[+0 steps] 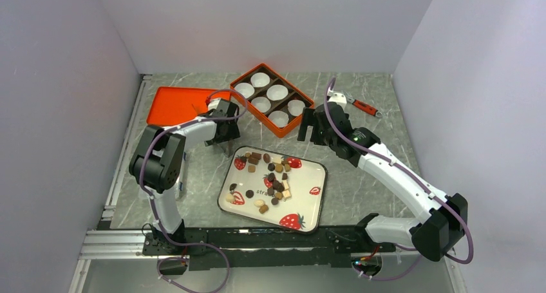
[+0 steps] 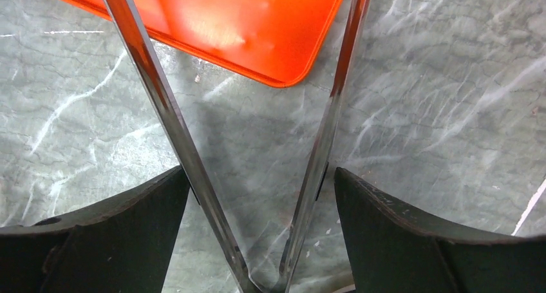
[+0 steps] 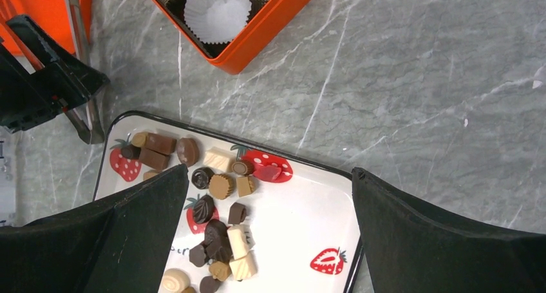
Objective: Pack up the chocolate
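Roughly two dozen brown and cream chocolate pieces (image 3: 222,187) heaped on one white strawberry-print tray (image 1: 309,170), below right gripper (image 1: 310,135), fingers wide. Left gripper (image 1: 222,137), off tray's far-left corner, straddles one metal tongs (image 2: 174,125); grip unclear.

Fig. 1. Work surface as I see it from the overhead camera. A grey, white-veined marble tabletop (image 1: 425,132) bears several items directly. Far left: a flat orange tray (image 1: 177,105), one rounded corner toward the centre. Far centre: an orange compartmented box (image 3: 277,26), set cornerwise, just beside the tray but apart from it. Near centre: a white dark-rimmed plate (image 1: 302,177) with strawberry prints, close to the box, a strip of bare marble between them. Far right: a red-handled implement (image 1: 359,104), well apart from the plate. Metal tongs (image 2: 158,100) reach down by the plate's far-left corner; I cannot tell whether they touch the tabletop.
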Robot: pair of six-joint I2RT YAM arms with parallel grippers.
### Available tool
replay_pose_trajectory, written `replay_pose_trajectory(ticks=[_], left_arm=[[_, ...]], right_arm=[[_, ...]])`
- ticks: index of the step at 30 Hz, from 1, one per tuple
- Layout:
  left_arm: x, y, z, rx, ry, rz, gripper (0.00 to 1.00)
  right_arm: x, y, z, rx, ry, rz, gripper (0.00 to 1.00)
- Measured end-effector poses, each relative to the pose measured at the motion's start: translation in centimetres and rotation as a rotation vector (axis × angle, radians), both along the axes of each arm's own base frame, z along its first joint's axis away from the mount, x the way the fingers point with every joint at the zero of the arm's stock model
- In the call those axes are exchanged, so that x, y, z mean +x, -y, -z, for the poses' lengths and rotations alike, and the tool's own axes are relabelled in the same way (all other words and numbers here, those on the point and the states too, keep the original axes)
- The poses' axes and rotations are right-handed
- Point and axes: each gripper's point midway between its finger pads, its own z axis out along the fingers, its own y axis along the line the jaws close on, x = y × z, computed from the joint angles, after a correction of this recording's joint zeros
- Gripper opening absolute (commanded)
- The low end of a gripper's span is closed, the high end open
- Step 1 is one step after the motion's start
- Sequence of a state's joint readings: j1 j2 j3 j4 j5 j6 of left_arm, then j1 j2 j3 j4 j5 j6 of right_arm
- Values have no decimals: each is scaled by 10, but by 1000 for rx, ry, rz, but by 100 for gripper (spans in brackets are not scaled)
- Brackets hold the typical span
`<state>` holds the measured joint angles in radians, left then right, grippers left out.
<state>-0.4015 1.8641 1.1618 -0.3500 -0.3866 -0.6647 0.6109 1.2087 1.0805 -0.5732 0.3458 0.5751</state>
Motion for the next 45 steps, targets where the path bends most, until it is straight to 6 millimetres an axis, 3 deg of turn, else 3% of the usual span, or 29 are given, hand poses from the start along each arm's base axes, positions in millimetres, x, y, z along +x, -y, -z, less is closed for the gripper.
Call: replay_pose_trajectory(ticks=[12,16,19,27,38,45], left_arm=[[2,-9,-1,43,2,15,58],[2,-10,-6,48,9,26,56],[2,-11,-20,51,29,31,56],[-3,-16,-84,36,142,53,55],[-33,-23,-133,42,170,139,52],[-65,-2,-157,9,166,297,51]], right_arm=[[-3,-1,11,-1,-21,-12,100],[-4,-1,13,-2,-23,-12,100],[-4,-1,13,-1,-21,-12,100],[-3,-1,12,1,-16,-12,100],[3,-1,4,-3,2,-12,100],[14,3,-8,5,24,5,100]])
